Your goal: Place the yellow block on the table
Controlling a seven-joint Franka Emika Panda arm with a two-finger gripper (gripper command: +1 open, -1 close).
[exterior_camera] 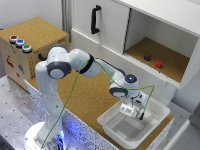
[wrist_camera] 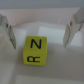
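Lettered yellow block (wrist_camera: pixel 35 51) lies on the white bin's (exterior_camera: pixel 112 126) floor between the spread, empty jaws of the gripper (wrist_camera: pixel 39 30), untouched, the bin standing on the cork bench (exterior_camera: pixel 87 97).

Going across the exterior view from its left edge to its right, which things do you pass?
Cork-topped box with coloured buttons → robot base column → black cabinet handle → gripper over the white bin → dark block → red block.

Between my jaws, which stand apart on either side, the yellow block (wrist_camera: pixel 36 50) bears a black letter "N" on its upper face and a black "R", turned sideways, on the face below it.
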